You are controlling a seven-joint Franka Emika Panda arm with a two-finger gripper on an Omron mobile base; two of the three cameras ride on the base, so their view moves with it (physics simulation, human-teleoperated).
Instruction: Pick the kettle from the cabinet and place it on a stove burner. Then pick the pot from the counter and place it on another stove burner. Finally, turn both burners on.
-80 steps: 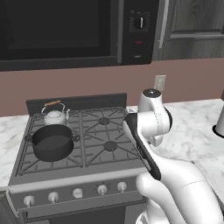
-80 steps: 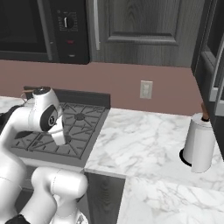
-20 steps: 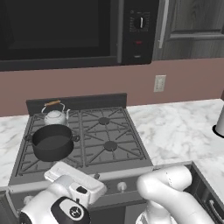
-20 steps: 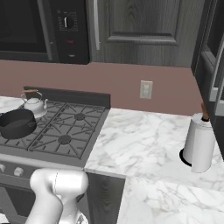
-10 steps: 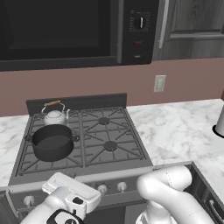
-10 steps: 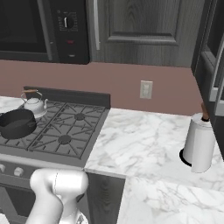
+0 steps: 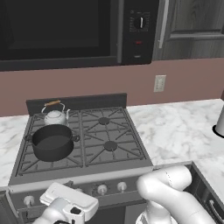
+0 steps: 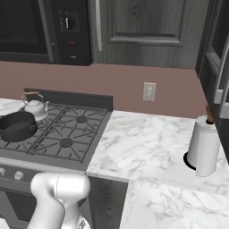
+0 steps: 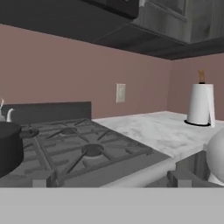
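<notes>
In the left base view the kettle [image 7: 55,115] sits on the rear left of the stove burners [image 7: 104,121], and the pot [image 7: 53,141] rests on the front left burner just in front of it, the two close together. The arm bends low in front of the range, its wrist down by the silver front knobs [image 7: 102,189]; the black microwave [image 7: 70,30] hangs above, and the cabinet [image 7: 192,26] beside it is closed. The white marble worktop [image 7: 179,127] runs off to the right. In the right base view the kettle [image 8: 35,106] and pot [image 8: 17,125] stand at the left edge of the range, with a paper towel roll [image 8: 203,145] upright on the worktop [image 8: 147,143] well apart from them. In the hand view the camera looks level across the grates [image 9: 83,148], the pot's dark side [image 9: 9,146] at left; the hand's fingers are spread wide, pinching nothing.
</notes>
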